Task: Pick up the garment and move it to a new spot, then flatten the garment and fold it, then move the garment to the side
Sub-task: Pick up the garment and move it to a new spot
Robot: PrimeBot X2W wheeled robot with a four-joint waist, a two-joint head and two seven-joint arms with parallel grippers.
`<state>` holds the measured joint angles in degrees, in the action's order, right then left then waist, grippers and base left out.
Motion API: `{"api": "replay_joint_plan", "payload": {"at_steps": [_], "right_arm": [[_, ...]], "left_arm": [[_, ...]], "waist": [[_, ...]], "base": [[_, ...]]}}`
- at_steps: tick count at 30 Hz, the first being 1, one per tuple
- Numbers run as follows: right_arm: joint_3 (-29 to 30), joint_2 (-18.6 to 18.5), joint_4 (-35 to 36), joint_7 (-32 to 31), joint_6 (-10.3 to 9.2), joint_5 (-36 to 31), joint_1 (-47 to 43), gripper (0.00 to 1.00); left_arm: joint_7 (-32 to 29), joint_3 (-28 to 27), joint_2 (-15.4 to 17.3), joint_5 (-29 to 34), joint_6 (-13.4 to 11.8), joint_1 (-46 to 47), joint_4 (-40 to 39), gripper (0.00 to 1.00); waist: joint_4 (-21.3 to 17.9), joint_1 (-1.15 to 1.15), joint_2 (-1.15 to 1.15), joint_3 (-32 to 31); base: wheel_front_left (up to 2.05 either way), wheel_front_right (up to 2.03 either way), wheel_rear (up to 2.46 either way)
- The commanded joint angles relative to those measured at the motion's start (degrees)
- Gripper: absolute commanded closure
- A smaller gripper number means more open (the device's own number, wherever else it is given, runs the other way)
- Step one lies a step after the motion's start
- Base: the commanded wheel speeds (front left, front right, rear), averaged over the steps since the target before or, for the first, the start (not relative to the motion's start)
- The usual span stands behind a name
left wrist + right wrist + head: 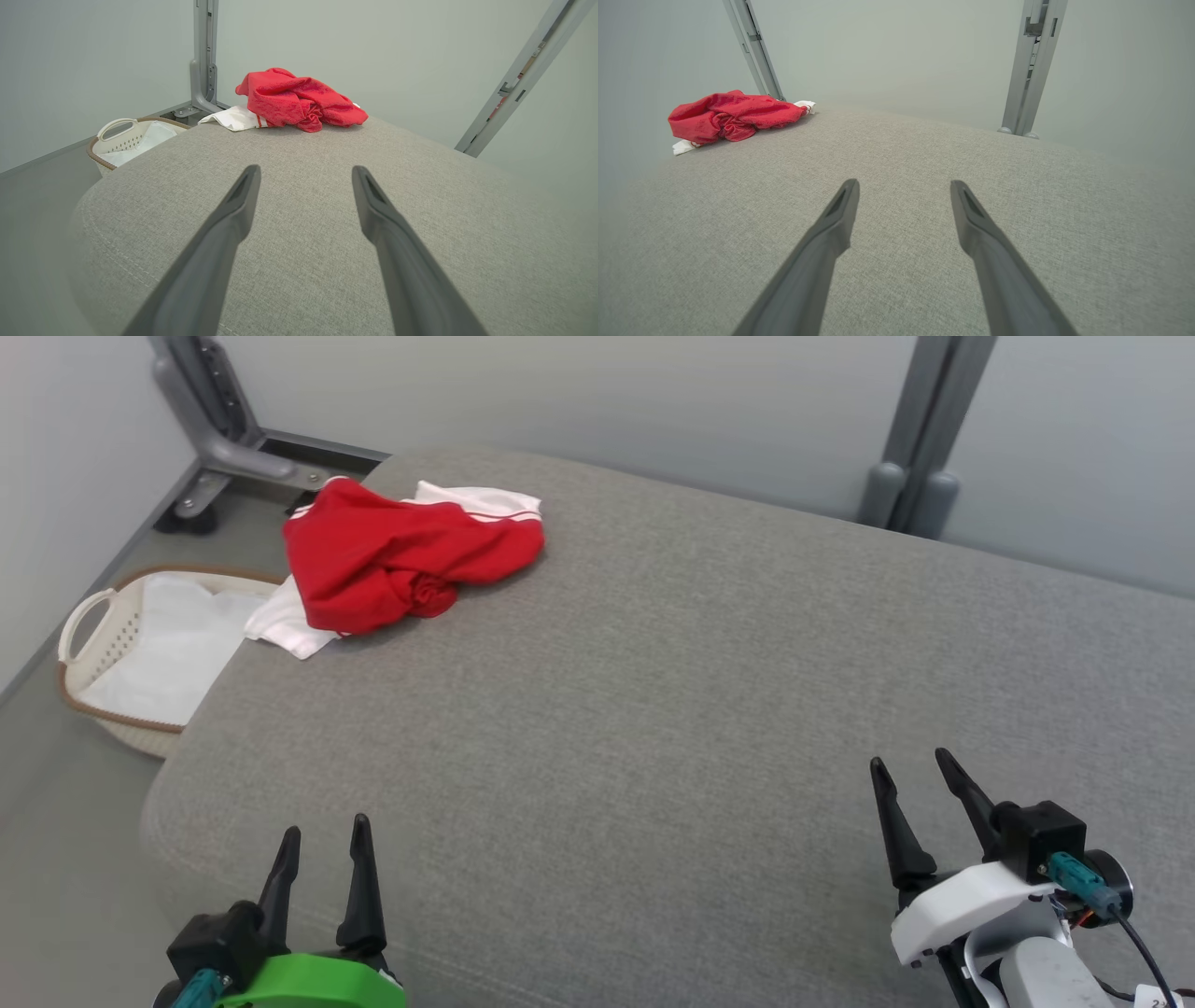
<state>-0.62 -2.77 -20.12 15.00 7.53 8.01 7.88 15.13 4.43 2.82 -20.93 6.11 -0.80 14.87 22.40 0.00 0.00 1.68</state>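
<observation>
Garment: the crumpled red-and-white garment [401, 555] lies at the cushion's [653, 709] far left corner, well apart from both grippers, so it is not yet picked up.
Left gripper: the left gripper [325, 826] is at the near left edge, fingers spread, empty.
Right gripper: the right gripper [910, 761] is at the near right edge, fingers spread, likely ready to reach.

We see a red garment [392, 565] with white parts and thin red stripes, a plain grey cushion [653, 709], a cream basket [129, 627] with brown rim.
</observation>
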Motion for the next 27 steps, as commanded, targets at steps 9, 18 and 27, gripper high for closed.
{"api": "replay_joint_plan", "payload": {"at_steps": [9, 18, 27], "right_arm": [[0.28, -0.24, 0.47, 0.25, -0.09, -0.56, -0.27, 0.00], [0.95, -0.25, 2.19, 0.26, -0.09, -2.84, 1.33, 0.00], [1.18, -0.25, 5.73, -2.53, -0.09, -8.15, 5.78, 0.00]], "left_arm": [[0.01, 0.08, 0.15, 0.16, 0.39, -0.86, -0.35, 0.00], [0.01, -1.94, 1.98, 1.66, 0.62, 4.39, -1.61, 0.00], [-2.82, -5.57, 12.10, 0.45, 1.14, 23.50, -4.04, 0.00]], "waist": [[7.81, 0.00, 0.00, 0.21], [5.97, 0.00, 0.00, 3.29], [0.62, 0.00, 0.00, 10.78]], "base": [[0.00, 0.00, 0.00], [0.00, 0.00, 0.00], [0.00, 0.00, 0.00]]}}
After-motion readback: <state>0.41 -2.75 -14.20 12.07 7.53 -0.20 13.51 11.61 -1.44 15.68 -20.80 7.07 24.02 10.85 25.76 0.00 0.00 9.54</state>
